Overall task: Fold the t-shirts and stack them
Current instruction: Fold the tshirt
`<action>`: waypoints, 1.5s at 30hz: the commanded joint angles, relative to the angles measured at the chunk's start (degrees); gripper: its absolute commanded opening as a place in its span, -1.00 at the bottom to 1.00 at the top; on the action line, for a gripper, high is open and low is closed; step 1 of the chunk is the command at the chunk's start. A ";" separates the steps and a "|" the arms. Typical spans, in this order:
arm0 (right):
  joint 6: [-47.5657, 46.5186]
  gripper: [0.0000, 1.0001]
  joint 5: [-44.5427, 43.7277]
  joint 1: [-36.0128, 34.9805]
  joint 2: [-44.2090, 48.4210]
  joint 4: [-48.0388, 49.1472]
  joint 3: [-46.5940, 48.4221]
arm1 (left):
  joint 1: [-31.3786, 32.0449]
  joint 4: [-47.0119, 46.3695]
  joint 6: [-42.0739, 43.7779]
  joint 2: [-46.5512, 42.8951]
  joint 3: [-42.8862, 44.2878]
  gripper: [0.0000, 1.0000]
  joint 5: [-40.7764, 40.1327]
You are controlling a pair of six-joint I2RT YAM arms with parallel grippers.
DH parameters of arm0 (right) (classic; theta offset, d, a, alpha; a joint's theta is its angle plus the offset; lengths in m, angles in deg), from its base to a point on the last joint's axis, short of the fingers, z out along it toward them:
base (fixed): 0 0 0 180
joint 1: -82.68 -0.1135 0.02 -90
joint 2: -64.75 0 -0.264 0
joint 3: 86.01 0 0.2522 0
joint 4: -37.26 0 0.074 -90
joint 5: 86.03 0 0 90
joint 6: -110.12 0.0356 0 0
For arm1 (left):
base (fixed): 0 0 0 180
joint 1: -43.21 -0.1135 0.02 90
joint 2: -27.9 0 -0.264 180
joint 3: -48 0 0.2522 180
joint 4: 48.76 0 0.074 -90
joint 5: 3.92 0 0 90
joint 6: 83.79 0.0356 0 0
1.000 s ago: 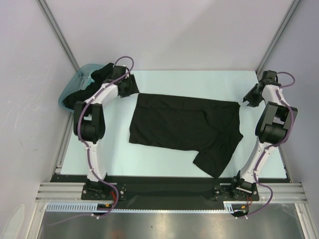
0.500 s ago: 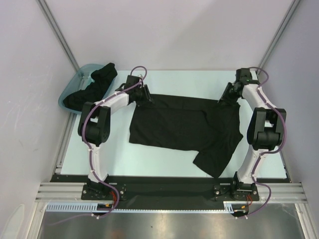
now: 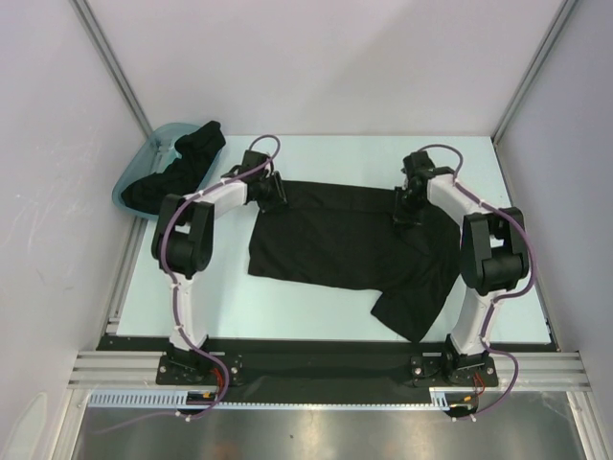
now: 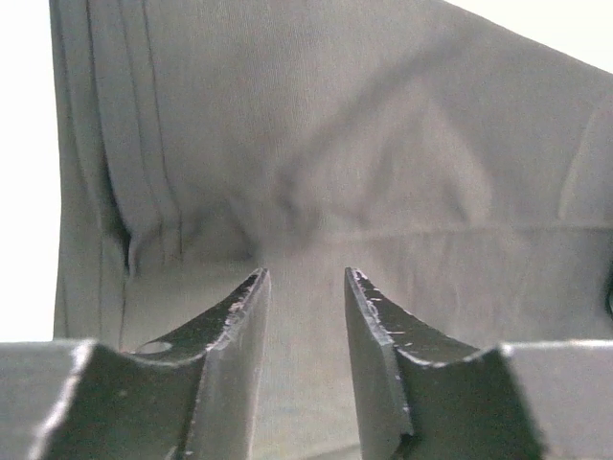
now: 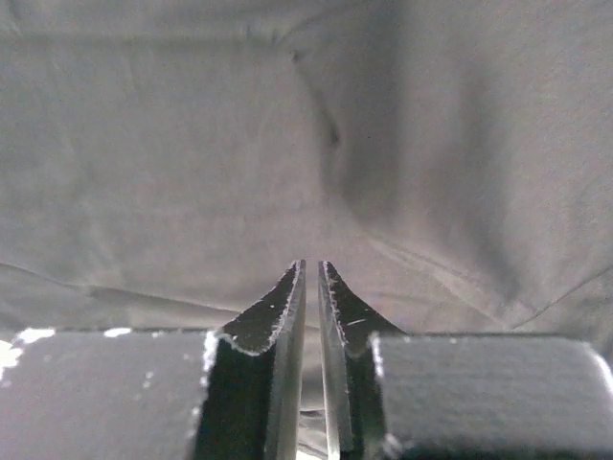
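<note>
Both arms have swung inward onto the t-shirt point(image 3: 335, 244) spread across the middle of the tabletop point(image 3: 326, 153). At its far-left corner the left gripper point(image 3: 280, 196) presses down with jaws apart. At its far edge the right gripper point(image 3: 406, 215) is narrowed to a slit; it pinches no cloth.

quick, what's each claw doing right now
left claw: open, jaws apart, tips down on the spread black soft cloth t-shirt.
right claw: closed, empty, just above that t-shirt's cloth.
</note>
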 commanded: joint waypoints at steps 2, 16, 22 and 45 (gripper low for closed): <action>-2.30 -0.67 -7.83 -3.06 2.34 -0.53 -1.73 | 0.88 -0.58 0.94 -9.35 -3.77 -0.18 -0.25; -1.59 -0.31 -22.43 -5.80 -0.73 0.45 -2.70 | 3.17 -0.67 0.68 -25.79 -18.19 -0.17 2.56; -2.12 -0.33 -24.63 -5.71 -1.71 2.12 -2.00 | 3.61 0.91 1.73 -30.02 -20.47 -0.16 3.00; -7.57 -1.00 -12.43 3.25 -4.95 -2.54 10.03 | 5.10 0.56 1.65 -33.98 -24.51 -0.14 3.53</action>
